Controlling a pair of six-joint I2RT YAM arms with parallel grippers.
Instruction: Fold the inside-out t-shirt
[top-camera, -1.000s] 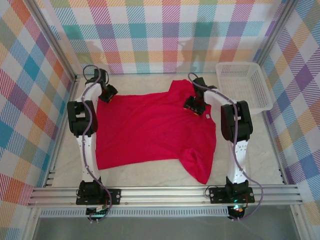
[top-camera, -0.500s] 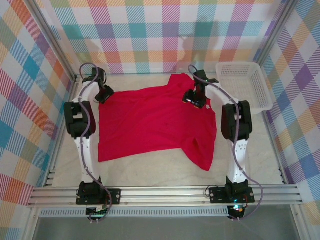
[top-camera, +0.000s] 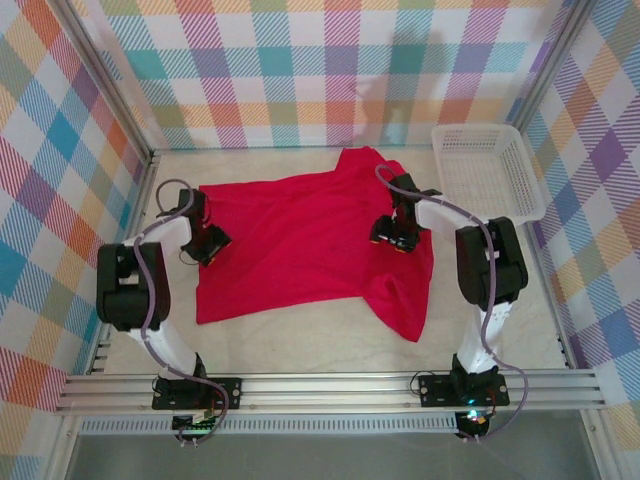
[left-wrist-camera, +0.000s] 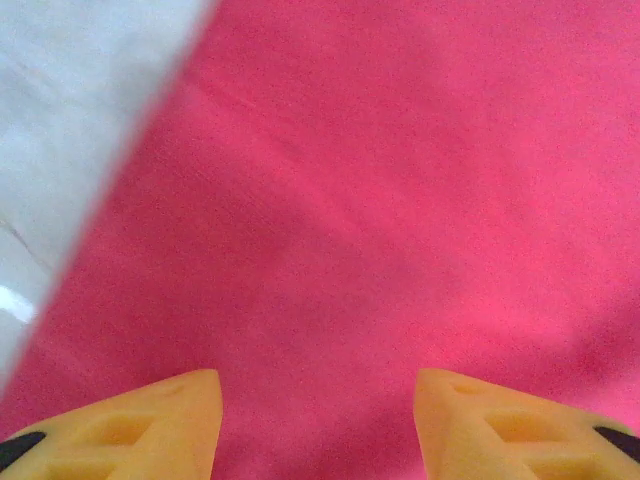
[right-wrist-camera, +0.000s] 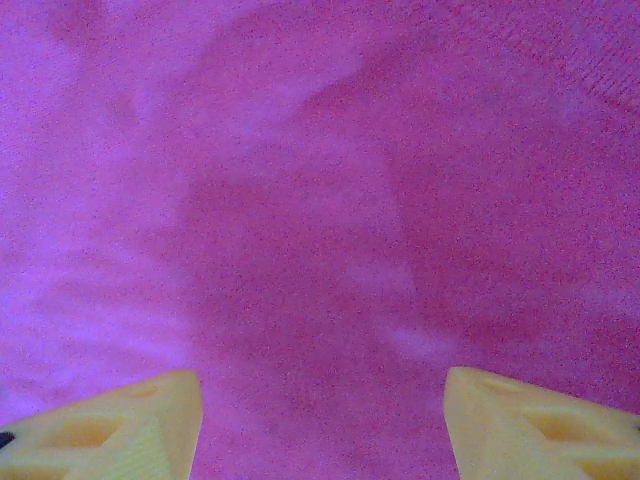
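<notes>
The inside-out t-shirt (top-camera: 300, 240) lies spread out, bright red, across the middle of the table, one sleeve trailing toward the near right. My left gripper (top-camera: 208, 243) hovers over its left edge. In the left wrist view the left gripper (left-wrist-camera: 318, 425) is open, its yellow fingertips (left-wrist-camera: 150, 425) wide apart over flat t-shirt cloth (left-wrist-camera: 380, 200). My right gripper (top-camera: 395, 232) sits over the right part of the shirt. In the right wrist view the right gripper (right-wrist-camera: 320, 430) is also open, with nothing but t-shirt cloth (right-wrist-camera: 320, 200) between its jaws.
A white mesh basket (top-camera: 490, 170) stands at the back right. Bare pale table (left-wrist-camera: 70, 110) borders the shirt's left edge. An aluminium rail (top-camera: 320, 385) runs along the near edge, and plaid walls (top-camera: 330, 70) close in the sides and back.
Both grippers have drawn back from the shirt's far edge toward the near side and widened their jaws. The shirt's far edge now lies farther back.
</notes>
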